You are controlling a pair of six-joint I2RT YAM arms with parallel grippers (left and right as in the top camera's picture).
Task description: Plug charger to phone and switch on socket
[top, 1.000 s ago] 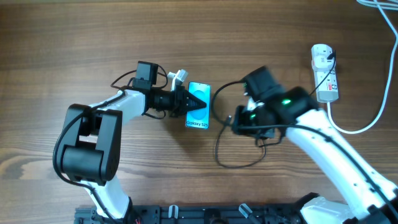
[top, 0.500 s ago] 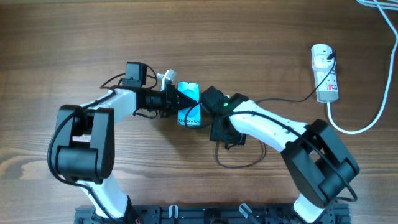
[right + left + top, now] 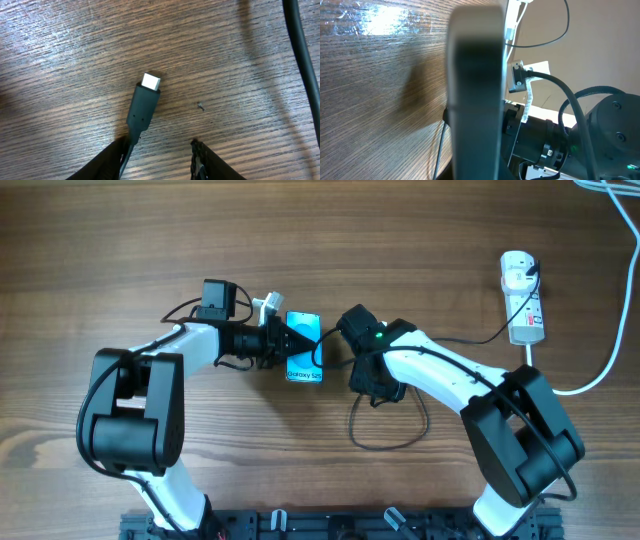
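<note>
Right fingers [image 3: 107, 162] nearer glossy phone [image 3: 308, 370]

Phone [image 3: 304, 362] lit — charger tip [image 3: 145, 102] unplugged — socket [image 3: 523, 298] apart.

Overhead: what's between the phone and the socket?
In the overhead view: the right arm's wrist beside the phone, then the charger cable crossing bare wood to the socket.

One phone [image 3: 306, 372], one charger [image 3: 144, 106], one socket [image 3: 524, 301], two arms [image 3: 188, 342] [image 3: 448, 376].
</note>
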